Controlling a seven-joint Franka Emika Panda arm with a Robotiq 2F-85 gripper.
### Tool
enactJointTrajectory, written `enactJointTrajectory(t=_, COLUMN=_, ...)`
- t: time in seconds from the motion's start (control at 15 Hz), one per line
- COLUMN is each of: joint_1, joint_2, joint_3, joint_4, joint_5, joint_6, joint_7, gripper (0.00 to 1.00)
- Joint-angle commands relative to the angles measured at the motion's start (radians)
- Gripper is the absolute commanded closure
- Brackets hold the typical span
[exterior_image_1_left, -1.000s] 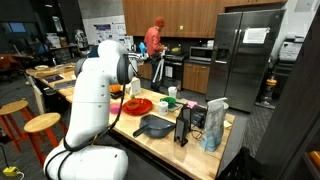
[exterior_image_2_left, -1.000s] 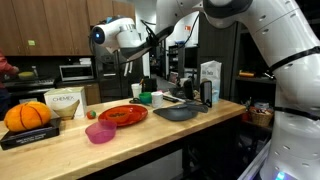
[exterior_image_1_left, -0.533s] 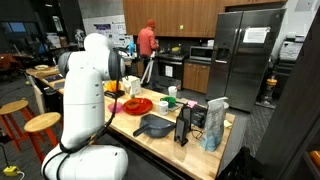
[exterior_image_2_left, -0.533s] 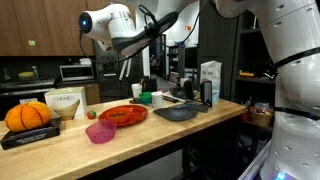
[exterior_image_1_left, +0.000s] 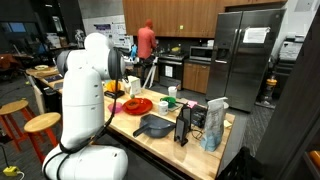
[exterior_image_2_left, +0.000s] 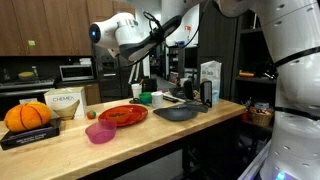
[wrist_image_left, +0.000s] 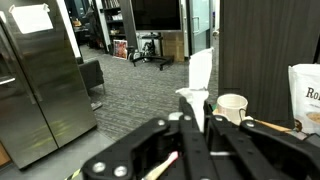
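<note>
My gripper (wrist_image_left: 200, 112) hangs high above the wooden counter (exterior_image_2_left: 60, 150). In an exterior view it hangs from the white wrist (exterior_image_2_left: 127, 68) above the red plate (exterior_image_2_left: 123, 114). Its two black fingers stand close together and look nearly shut, with a thin white thing held between them. Past the fingertips the wrist view shows a white bag (wrist_image_left: 200, 70) and a white mug (wrist_image_left: 232, 106). A thin wooden stick with a pink tip (wrist_image_left: 165, 165) shows low among the finger links. In an exterior view the robot's white body (exterior_image_1_left: 95, 90) hides the gripper.
On the counter stand an orange pumpkin on a black box (exterior_image_2_left: 27, 117), a pink bowl (exterior_image_2_left: 100, 132), a dark grey pan (exterior_image_2_left: 178, 113), a green cup (exterior_image_2_left: 145, 98) and a tall bag (exterior_image_2_left: 210, 80). A steel fridge (exterior_image_1_left: 245, 60) stands behind. A person in red (exterior_image_1_left: 146, 42) is at the stove.
The wrist swung to the side and came down a little. The person in red shifted a little along the far counter.
</note>
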Motion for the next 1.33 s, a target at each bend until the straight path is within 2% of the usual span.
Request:
enactJointTrajectory(t=0.0, joint_1=-0.028, joint_2=0.006, joint_3=-0.013, joint_4=0.004, joint_5=-0.034, joint_6=0.0, joint_7=-0.004, gripper=0.98)
enactJointTrajectory(t=0.8, joint_1=-0.056, joint_2=0.13, joint_3=-0.077, joint_4=0.12, joint_5=-0.295, joint_6=0.046, joint_7=0.008, gripper=0.98)
enactJointTrajectory(t=1.27, joint_1=-0.069, joint_2=0.25, joint_3=-0.119, joint_4=0.267, joint_5=-0.379, joint_6=0.119, joint_7=0.047, gripper=0.98)
